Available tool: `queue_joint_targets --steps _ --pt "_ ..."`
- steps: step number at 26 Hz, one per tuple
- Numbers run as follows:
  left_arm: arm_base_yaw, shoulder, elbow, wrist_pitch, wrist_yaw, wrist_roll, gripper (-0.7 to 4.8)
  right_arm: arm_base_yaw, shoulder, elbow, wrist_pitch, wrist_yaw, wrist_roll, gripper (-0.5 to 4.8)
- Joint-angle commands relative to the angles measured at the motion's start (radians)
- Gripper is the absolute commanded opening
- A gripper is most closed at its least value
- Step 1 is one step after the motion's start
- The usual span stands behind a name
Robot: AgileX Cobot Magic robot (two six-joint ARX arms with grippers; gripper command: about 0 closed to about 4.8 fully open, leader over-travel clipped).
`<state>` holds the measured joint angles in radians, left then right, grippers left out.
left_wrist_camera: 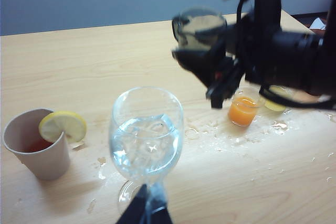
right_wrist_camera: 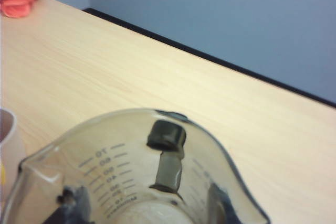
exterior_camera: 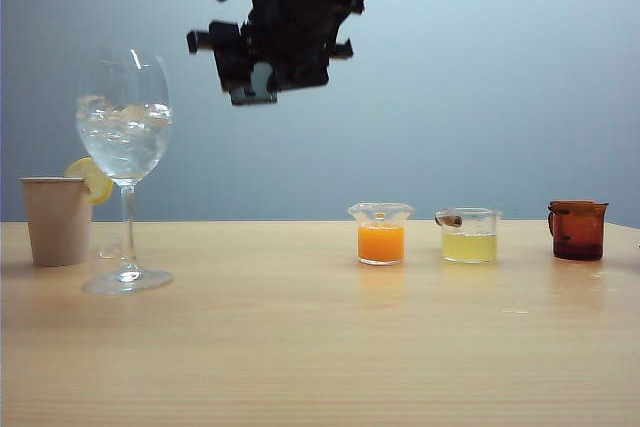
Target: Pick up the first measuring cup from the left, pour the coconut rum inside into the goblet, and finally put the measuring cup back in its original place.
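The right gripper (left_wrist_camera: 202, 59), closed on the smoky measuring cup (right_wrist_camera: 142, 174), holds it high beside the goblet (exterior_camera: 124, 142), so returning it carelessly could clip the orange cup (exterior_camera: 381, 234), while the left gripper (left_wrist_camera: 147, 211) sits near the goblet's stem, its fingers shut on nothing.

Plain blue-grey wall (exterior_camera: 480, 97) behind, light wood-grain table (exterior_camera: 320, 347) w/ dark back edge, even soft light.

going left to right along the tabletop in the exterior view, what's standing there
paper cup → goblet → cup of orange liquid → cup of pale yellow liquid → amber-brown cup
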<state>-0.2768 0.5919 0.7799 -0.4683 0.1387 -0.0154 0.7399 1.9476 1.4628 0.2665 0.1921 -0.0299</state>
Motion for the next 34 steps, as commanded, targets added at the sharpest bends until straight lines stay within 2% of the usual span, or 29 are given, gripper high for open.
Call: queue_joint_targets --steps 1,4,6,8,11,13,17,24,26,34 --pt "0.002 -0.002 0.003 0.01 0.003 0.004 -0.03 0.012 -0.008 -0.039 0.087 0.045 0.095 2.0" --pt "0.002 -0.002 0.003 0.01 0.003 0.004 -0.03 0.029 -0.008 -0.082 0.141 0.067 0.14 2.0" --pt "0.002 -0.002 0.003 0.01 0.003 0.004 -0.03 0.05 -0.008 -0.146 0.234 0.124 0.141 2.0" --pt "0.002 -0.002 0.003 0.01 0.003 0.004 -0.03 0.074 -0.008 -0.201 0.288 0.132 0.152 2.0" --pt "0.002 -0.002 0.003 0.01 0.003 0.004 -0.03 0.104 0.002 -0.248 0.293 0.211 0.167 2.0" --pt "0.002 -0.002 0.003 0.01 0.003 0.004 -0.03 0.106 0.021 -0.259 0.31 0.22 0.176 2.0" --pt "0.002 -0.002 0.003 0.01 0.003 0.004 -0.03 0.116 0.112 -0.263 0.399 0.217 0.247 2.0" --pt "0.002 -0.002 0.003 0.01 0.003 0.004 -0.03 0.109 0.212 -0.262 0.493 0.26 0.253 2.0" --pt "0.002 -0.002 0.003 0.01 0.003 0.004 -0.03 0.101 0.243 -0.261 0.525 0.278 0.298 2.01" --pt "0.002 -0.002 0.003 0.01 0.003 0.004 -0.03 0.085 0.322 -0.183 0.503 0.369 0.313 2.02"
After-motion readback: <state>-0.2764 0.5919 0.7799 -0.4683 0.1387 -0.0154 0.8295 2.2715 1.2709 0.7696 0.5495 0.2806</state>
